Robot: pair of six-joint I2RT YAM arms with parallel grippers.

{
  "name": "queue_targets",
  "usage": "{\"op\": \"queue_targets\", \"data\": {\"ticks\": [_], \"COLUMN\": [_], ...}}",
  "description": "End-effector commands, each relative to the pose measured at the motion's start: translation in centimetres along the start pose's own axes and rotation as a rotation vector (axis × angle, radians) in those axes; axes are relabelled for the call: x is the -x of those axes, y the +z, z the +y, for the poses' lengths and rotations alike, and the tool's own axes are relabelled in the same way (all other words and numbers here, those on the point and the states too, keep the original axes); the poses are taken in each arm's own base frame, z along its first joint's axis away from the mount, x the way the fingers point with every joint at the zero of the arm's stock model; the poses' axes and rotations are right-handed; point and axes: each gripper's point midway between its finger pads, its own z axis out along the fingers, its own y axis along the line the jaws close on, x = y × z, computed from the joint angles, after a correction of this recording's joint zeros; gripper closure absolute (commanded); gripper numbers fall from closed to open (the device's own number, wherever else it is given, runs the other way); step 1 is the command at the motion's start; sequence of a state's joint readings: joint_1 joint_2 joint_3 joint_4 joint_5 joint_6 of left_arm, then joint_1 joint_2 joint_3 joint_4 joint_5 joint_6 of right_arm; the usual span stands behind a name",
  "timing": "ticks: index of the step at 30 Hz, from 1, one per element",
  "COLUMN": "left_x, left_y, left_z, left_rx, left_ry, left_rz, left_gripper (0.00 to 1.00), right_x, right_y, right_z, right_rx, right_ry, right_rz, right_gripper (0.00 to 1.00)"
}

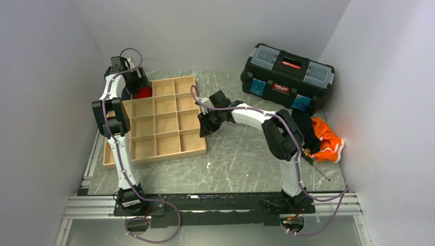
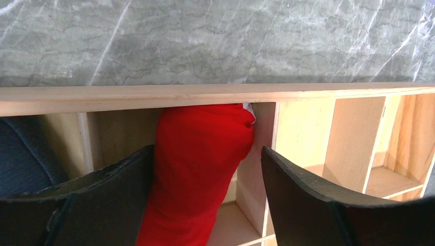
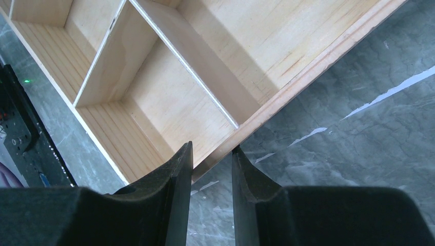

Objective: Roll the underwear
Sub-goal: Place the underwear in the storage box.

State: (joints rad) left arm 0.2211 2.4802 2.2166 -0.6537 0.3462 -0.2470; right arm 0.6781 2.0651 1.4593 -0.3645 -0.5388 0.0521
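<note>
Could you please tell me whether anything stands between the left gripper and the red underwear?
Nothing visible does: the underwear sits in a compartment of the wooden tray, directly between the open fingers of the left gripper.

underwear (image 1: 144, 92) in back row of tray (image 1: 154, 158), 2nd compt from L, toolbox (image 1: 287, 77) back-R on table (image 1: 241, 159), cloths (image 1: 326, 139) at R edge

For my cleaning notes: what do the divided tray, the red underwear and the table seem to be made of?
The divided tray: apparently pale bare wood, grain visible, matt. The underwear: soft red fabric, smooth folds. The table: grey-green marble pattern, white veins; stone or laminate, unclear.
</note>
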Motion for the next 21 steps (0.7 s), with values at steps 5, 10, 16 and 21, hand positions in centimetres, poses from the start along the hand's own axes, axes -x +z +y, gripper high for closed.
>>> {"op": "queue_targets", "data": {"ticks": [5, 10, 16, 21], "left_x": [3.2, 3.5, 4.9, 6.1], "left_y": [-3.5, -3.9, -5.6, -7.9], "left_z": [-1.8, -2.3, -3.7, -5.0], "left_rx": [-0.008, -0.010, -0.030, -0.058], "left_ry": [0.084, 0.124, 0.203, 0.272], "left_rz": [-0.072, -0.087, -0.137, -0.173], "left_gripper": [0.14, 0.12, 0.04, 0.01], "right_x": [-4.7, -4.6, -4.6, -4.1], "right_y": [2.4, 2.3, 2.3, 2.3], "right_z": [1.9, 1.9, 1.9, 1.8], "right_rx": [0.089, 0.084, 0.085, 0.077], "right_ry": [-0.035, -0.040, -0.037, -0.037], "right_rz": [0.150, 0.147, 0.146, 0.136], "right_gripper": [1.00, 1.00, 1.00, 1.00]}}
